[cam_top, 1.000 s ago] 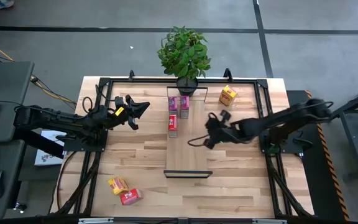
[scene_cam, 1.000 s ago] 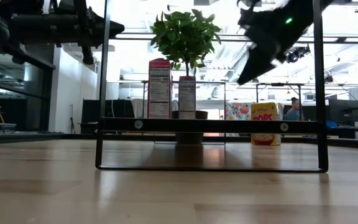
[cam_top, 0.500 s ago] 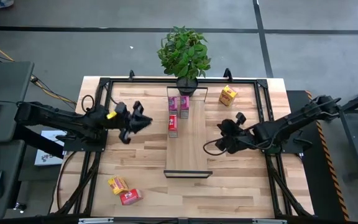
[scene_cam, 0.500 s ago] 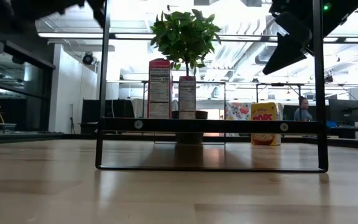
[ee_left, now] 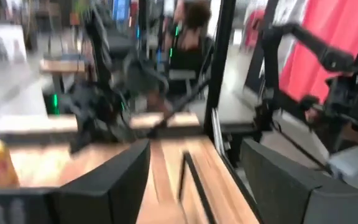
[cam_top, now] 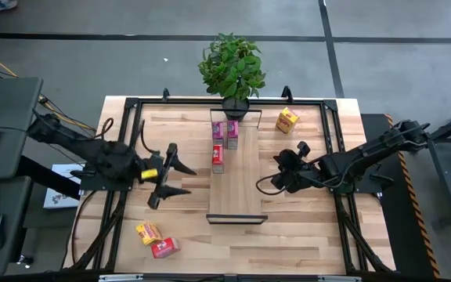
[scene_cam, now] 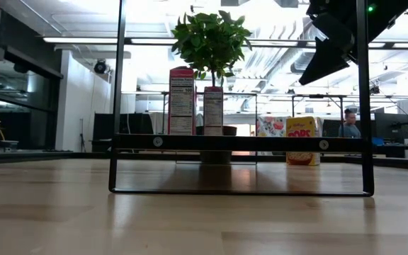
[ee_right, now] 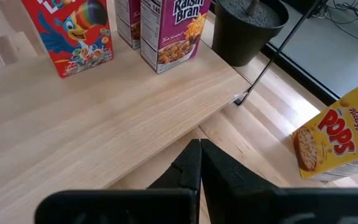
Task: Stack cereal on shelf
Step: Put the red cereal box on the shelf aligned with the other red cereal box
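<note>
The shelf (cam_top: pixel 236 166) lies lengthwise down the middle of the table (cam_top: pixel 304 235), one end at the potted plant (cam_top: pixel 232 69) on the far edge. Three cereal boxes stand on its far end: two pink boxes (cam_top: pixel 225 130) side by side nearest the plant and a red box (cam_top: pixel 218 157) just in front of them. A yellow box (cam_top: pixel 287 120) stands on the table near the far right corner, well apart from the shelf. Another yellow box (cam_top: pixel 148 233) and a red box (cam_top: pixel 164 247) lie together near the front left corner.

The left gripper (cam_top: pixel 171 176) hovers over the left half of the table, beside the shelf's left edge, fingers spread wide and holding nothing. The right gripper (cam_top: pixel 276 174) hangs at the shelf's right edge; in its wrist view the fingertips (ee_right: pixel 191 163) meet, closed on nothing.
</note>
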